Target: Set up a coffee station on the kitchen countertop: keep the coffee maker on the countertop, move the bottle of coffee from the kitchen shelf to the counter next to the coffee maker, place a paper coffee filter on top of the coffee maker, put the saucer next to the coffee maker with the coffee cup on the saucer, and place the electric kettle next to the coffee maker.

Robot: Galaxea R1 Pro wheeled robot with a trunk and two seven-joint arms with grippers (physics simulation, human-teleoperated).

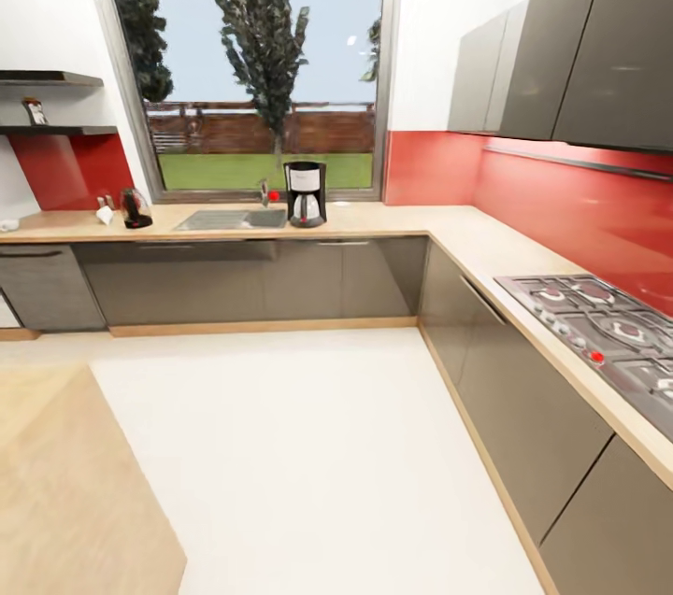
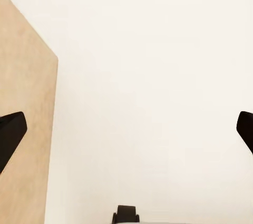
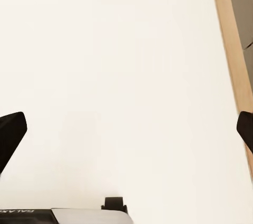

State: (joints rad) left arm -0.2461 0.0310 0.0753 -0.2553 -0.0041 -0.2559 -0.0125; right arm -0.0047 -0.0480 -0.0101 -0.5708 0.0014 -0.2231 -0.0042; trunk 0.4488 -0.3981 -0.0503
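The coffee maker [image 1: 305, 193] stands on the kitchen countertop [image 1: 393, 221] under the window, just right of the steel sink [image 1: 232, 219]. Further left on the same worktop stands the electric kettle [image 1: 136, 208], with a small white piece that looks like the paper coffee filter [image 1: 105, 215] beside it. The bottle of coffee [image 1: 35, 112] sits on the black kitchen shelf [image 1: 65, 130] above the red panel. A small white thing [image 1: 7, 224] lies at the counter's far left end, too small to identify. My left gripper [image 2: 126, 134] and right gripper [image 3: 126, 134] are both open over pale floor, holding nothing.
A gas hob [image 1: 608, 324] is set into the right-hand counter run, with dark wall cabinets [image 1: 561, 53] above. A light wood tabletop [image 1: 65, 474] juts in at the lower left, also seen as the wood tabletop [image 2: 26, 118] in the left wrist view. Open pale floor [image 1: 308, 446] lies ahead.
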